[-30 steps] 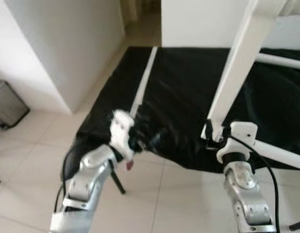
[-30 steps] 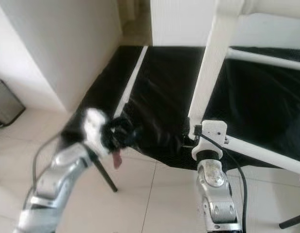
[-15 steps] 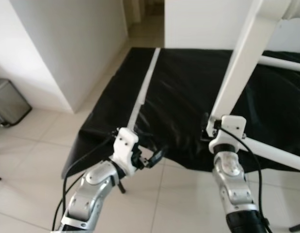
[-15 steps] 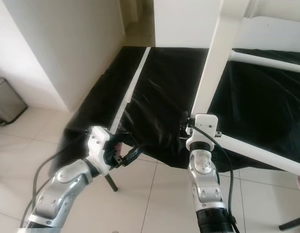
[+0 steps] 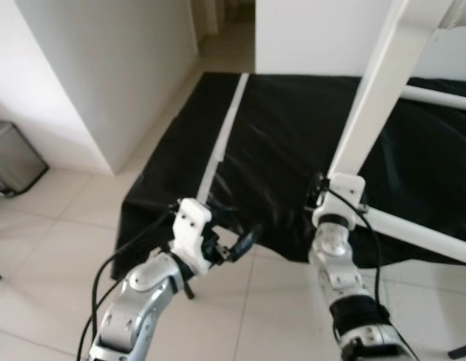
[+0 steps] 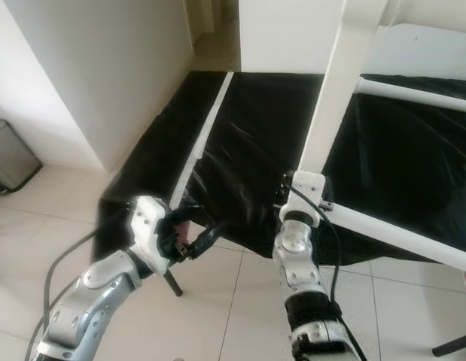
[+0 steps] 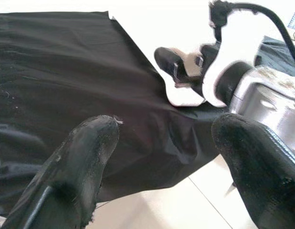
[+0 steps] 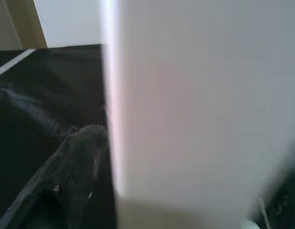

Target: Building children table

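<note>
A wrinkled, slightly glossy black sheet lies over a table on the pale tiled floor between white walls, with a grey metal bin off to the robot's left. The children's table shows as a frame of smooth white painted bars, one leg rising steeply across the sheet to a joint where a second bar runs off low to the right, while a loose thin white slat lies flat along the sheet's left part. The right gripper is at that joint with the white bar between its fingers, one dark finger against its side, and the left gripper hovers at the sheet's near edge by the slat's end, its rounded black fingers spread with nothing between them.
</note>
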Robot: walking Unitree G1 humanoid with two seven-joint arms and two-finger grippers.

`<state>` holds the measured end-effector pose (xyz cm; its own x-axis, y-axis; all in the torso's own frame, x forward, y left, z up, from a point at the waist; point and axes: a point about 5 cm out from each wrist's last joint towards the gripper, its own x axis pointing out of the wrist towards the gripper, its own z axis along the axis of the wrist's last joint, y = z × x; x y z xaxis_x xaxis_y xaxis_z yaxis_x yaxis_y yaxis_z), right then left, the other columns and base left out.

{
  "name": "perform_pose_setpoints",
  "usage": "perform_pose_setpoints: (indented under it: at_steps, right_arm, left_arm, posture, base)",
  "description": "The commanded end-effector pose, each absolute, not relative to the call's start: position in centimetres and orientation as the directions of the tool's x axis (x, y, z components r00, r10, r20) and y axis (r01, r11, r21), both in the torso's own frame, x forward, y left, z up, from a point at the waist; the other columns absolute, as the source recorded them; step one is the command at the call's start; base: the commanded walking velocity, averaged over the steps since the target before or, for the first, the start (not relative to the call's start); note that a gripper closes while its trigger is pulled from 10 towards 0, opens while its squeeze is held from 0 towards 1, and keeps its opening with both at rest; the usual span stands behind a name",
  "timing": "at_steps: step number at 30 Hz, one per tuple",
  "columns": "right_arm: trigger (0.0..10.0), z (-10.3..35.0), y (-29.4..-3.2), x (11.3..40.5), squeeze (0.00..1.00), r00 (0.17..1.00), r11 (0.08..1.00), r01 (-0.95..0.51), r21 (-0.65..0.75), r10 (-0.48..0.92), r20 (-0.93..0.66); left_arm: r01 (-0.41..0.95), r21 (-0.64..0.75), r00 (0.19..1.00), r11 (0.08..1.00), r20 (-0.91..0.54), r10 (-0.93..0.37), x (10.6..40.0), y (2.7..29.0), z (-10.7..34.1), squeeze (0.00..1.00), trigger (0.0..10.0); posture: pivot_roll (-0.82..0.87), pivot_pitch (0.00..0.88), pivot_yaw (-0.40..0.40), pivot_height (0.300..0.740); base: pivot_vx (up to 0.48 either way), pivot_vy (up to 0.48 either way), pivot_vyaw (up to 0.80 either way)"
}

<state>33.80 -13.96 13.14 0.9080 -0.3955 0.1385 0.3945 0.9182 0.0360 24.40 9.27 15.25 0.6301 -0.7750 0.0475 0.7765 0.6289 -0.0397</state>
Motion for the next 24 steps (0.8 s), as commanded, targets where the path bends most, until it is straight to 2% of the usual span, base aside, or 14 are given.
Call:
perform_pose_setpoints:
  at_steps: [1,17,18,19,21,24]
  right_arm:
    - [10.0,13.0,-13.7,34.1,0.00,0.906,0.916,0.399,0.043,-0.402,0.132]
    - [10.0,15.6,-13.5,37.3,0.00,0.879,0.890,0.452,0.064,-0.457,0.140]
    - [9.3,15.7,-13.4,37.5,0.00,0.887,0.898,0.436,0.064,-0.440,0.142]
    - [9.3,15.7,-13.4,37.5,0.00,0.887,0.898,0.436,0.064,-0.440,0.142]
    - [0.0,15.8,-13.0,37.7,0.00,0.905,0.918,0.391,0.064,-0.396,0.152]
    - [0.0,15.8,-12.9,37.8,0.00,0.911,0.925,0.375,0.065,-0.381,0.158]
  left_arm:
    - [0.776,-0.041,0.631,0.629,0.034,-0.775,24.4,9.4,15.2,0.00,10.0]
    - [0.766,-0.043,0.642,0.641,0.040,-0.765,24.4,9.7,15.7,0.00,10.0]
    - [0.765,-0.043,0.643,0.642,0.042,-0.764,24.4,9.6,15.8,0.00,10.0]
    - [0.765,-0.043,0.643,0.642,0.042,-0.764,24.4,9.6,15.8,0.00,10.0]
    - [0.764,-0.043,0.645,0.644,0.044,-0.763,24.4,9.6,15.9,0.00,10.0]
    - [0.763,-0.043,0.646,0.644,0.044,-0.762,24.4,9.6,15.9,0.00,10.0]
  posture:
    - [0.10,0.000,0.043,0.740]
    - [0.11,0.000,0.045,0.740]
    - [0.12,0.000,0.041,0.740]
    - [0.12,0.000,0.041,0.740]
    - [0.11,0.000,0.039,0.740]
    - [0.11,0.000,0.039,0.740]
  base:
    - [0.000,0.000,0.00]
    - [0.000,0.000,0.00]
    - [0.000,0.000,0.00]
    - [0.000,0.000,0.00]
    - [0.000,0.000,0.00]
    - [0.000,0.000,0.00]
